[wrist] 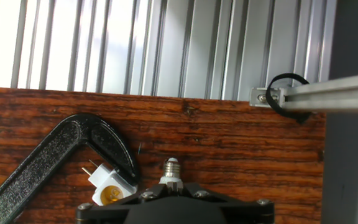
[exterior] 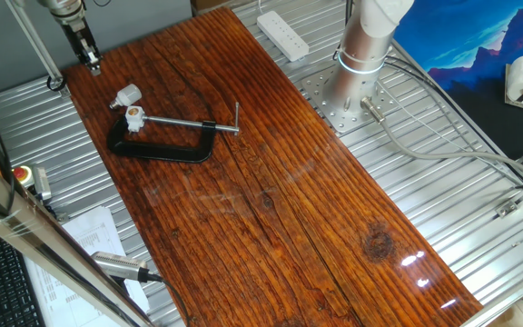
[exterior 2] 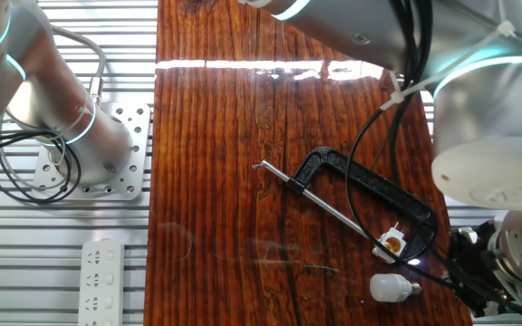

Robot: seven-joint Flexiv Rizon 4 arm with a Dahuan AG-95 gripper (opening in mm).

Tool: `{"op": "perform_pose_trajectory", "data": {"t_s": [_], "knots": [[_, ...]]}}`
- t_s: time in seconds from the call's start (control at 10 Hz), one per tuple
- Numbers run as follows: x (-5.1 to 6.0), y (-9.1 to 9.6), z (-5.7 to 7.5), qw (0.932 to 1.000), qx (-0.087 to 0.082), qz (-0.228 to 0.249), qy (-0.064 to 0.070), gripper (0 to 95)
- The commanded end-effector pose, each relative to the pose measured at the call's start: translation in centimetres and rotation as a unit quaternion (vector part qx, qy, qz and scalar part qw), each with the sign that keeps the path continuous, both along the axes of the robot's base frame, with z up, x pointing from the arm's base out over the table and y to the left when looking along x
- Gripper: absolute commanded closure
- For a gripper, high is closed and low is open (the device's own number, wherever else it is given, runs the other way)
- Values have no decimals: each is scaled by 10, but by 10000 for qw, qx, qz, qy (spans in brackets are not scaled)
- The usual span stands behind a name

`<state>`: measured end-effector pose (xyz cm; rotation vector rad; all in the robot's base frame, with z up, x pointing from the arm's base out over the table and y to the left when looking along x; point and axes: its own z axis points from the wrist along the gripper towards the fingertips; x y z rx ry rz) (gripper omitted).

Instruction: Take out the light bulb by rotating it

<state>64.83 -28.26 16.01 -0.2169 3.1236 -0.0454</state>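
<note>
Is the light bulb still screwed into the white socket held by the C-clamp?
No, the light bulb lies loose on the wooden board, beside the socket.

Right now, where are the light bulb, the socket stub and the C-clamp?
light bulb (exterior 2: 393, 288): the other fixed view, on its frosted body, lying on the wood.
socket stub (exterior 2: 391, 243): the other fixed view, on its brownish top.
C-clamp (exterior: 162, 149): one fixed view, on the black frame's long bar.

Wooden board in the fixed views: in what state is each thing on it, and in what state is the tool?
Small frosted white light bulb: out of the socket, lying on its side on the brown wooden board.
Small white socket stub: empty, gripped in the clamp.
Black C-clamp with steel screw rod: lying flat, screwed onto the socket.
Tool: apart from the bulb, holding nothing; open or shut unclear.
</note>
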Motion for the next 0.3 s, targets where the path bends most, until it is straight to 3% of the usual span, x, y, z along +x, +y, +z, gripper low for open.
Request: {"op": "perform_pose_trajectory", "data": {"t_s": [0.1,0.3], "knots": [[2,0,1,10000,13,9,9,950],[3,2,2,10000,13,7,17,950]]}}
